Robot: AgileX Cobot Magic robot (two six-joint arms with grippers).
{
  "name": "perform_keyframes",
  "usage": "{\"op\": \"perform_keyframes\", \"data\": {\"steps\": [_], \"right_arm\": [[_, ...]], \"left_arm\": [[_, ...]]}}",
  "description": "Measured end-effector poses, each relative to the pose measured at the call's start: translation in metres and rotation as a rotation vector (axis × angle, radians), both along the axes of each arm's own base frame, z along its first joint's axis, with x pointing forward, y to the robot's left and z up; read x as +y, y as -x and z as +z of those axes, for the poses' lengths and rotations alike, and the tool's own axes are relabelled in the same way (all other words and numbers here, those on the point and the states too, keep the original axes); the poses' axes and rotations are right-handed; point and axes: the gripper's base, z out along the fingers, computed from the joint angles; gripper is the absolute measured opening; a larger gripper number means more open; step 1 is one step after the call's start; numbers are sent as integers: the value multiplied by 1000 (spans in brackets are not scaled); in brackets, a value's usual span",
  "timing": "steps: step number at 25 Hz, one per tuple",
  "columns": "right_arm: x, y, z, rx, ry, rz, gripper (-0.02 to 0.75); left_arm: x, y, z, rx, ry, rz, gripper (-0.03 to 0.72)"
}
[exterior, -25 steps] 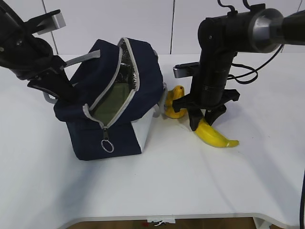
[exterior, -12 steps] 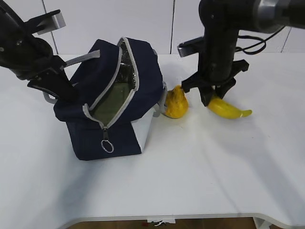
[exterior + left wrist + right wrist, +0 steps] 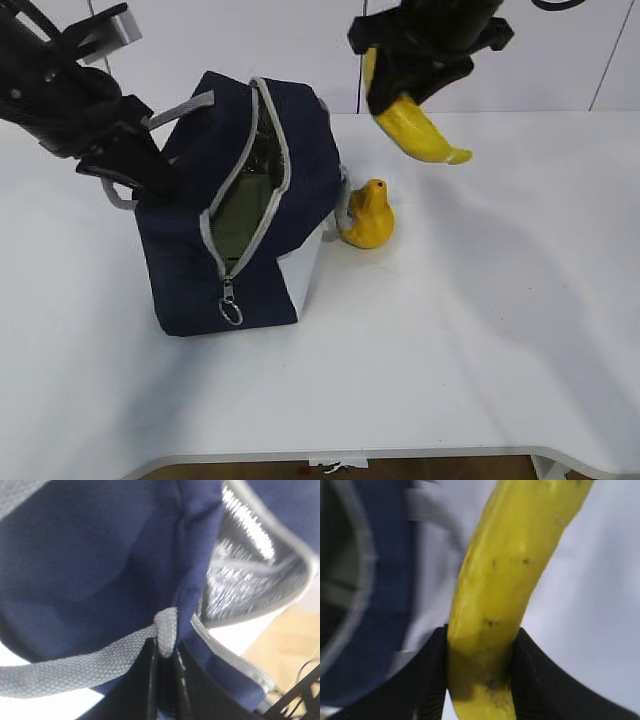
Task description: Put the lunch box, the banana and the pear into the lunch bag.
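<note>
The navy lunch bag stands open on the white table, and the sage-green lid of the lunch box shows inside it. My left gripper is shut on the bag's grey webbing handle at the bag's left side and holds it up. My right gripper is shut on the yellow banana, held high in the air above and right of the bag; the banana fills the right wrist view. The yellow-orange pear stands on the table against the bag's right side.
The bag's grey zipper pull hangs at its front. The white wall stands behind the table. The table's front edge runs along the bottom of the exterior view.
My right gripper has lifted the banana off the table, up and to the left towards the bag. My left gripper has pulled the bag's handle, so the bag stands more upright.
</note>
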Motion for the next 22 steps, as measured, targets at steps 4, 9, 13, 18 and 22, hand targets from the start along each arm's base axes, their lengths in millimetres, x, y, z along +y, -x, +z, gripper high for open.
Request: {"op": "perform_keyframes", "data": {"steps": [4,9,13,18,22], "right_arm": [[20,8,10,30,-205,144,261],[38,15,20,36,-398,287,261],[50,12,20,18,-547,357,261],[60,2,2,57,-636,362,261],[67,-12,-26,104,-662,337,261]], "left_arm": [[-3,-3,3,-18,47,37,7],[-5,-5,3,-17,72,52,6],[-6,-6,3,-16,86,62,6],[-7,-7,4,-15,111,75,6],[-8,-7,5,-14,126,82,6]]}}
